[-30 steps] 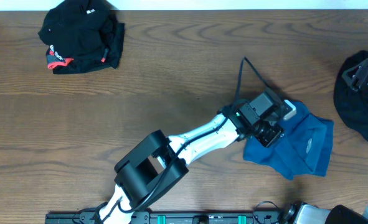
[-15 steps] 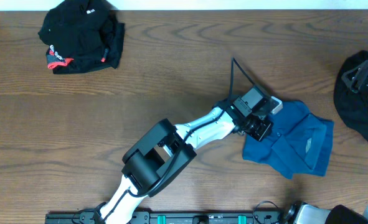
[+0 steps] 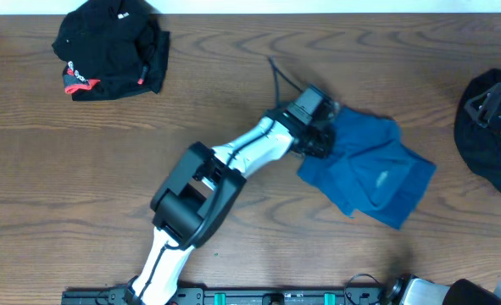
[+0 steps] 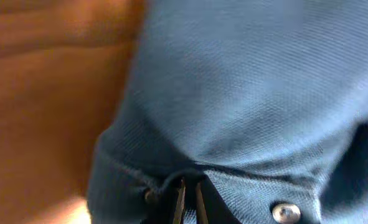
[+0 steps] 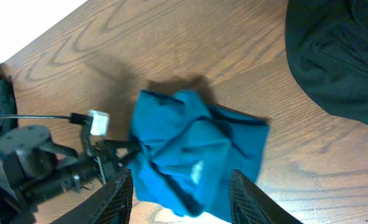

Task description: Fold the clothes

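Left claw pinched shut; right claw apparently open.

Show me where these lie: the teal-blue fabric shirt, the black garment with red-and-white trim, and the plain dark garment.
teal-blue fabric shirt [image 3: 369,169], overhead view, middle of the cloth.
black garment with red-and-white trim [image 3: 110,42], overhead view, upper middle.
plain dark garment [image 5: 339,56], right wrist view, middle of the visible part.

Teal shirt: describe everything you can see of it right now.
The teal shirt is plain blue-green knit-looking fabric, crumpled in a loose heap on the wooden table, right of centre. A small pale logo and one metal snap show. The left gripper, jaws shut, pinches its upper-left edge.
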`<move>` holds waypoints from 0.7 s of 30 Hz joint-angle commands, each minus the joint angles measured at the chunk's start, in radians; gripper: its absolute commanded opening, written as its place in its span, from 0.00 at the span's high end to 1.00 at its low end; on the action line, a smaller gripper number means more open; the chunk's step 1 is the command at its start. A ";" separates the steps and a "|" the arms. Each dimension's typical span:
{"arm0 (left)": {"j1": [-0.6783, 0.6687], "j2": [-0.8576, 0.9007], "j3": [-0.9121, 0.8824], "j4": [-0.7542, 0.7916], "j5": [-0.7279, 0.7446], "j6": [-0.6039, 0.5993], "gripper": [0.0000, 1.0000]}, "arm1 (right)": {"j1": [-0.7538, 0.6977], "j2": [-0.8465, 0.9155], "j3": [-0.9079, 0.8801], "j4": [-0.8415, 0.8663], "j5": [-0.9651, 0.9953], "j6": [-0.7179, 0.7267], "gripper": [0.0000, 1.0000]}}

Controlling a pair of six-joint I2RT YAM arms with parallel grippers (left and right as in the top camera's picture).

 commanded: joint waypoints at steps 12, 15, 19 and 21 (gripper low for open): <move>0.287 0.080 -0.048 -0.157 -0.224 -0.167 0.94 | -0.004 -0.010 0.016 -0.002 -0.007 -0.021 0.52; 0.343 0.080 -0.048 -0.192 -0.224 -0.259 0.94 | -0.004 -0.010 0.016 -0.004 -0.007 -0.021 0.52; 0.411 0.074 -0.048 -0.263 -0.224 -0.314 0.94 | -0.003 -0.010 0.016 -0.004 -0.007 -0.021 0.52; 0.435 0.066 -0.048 -0.295 -0.224 -0.313 0.94 | 0.005 -0.010 0.016 -0.003 -0.007 -0.021 0.52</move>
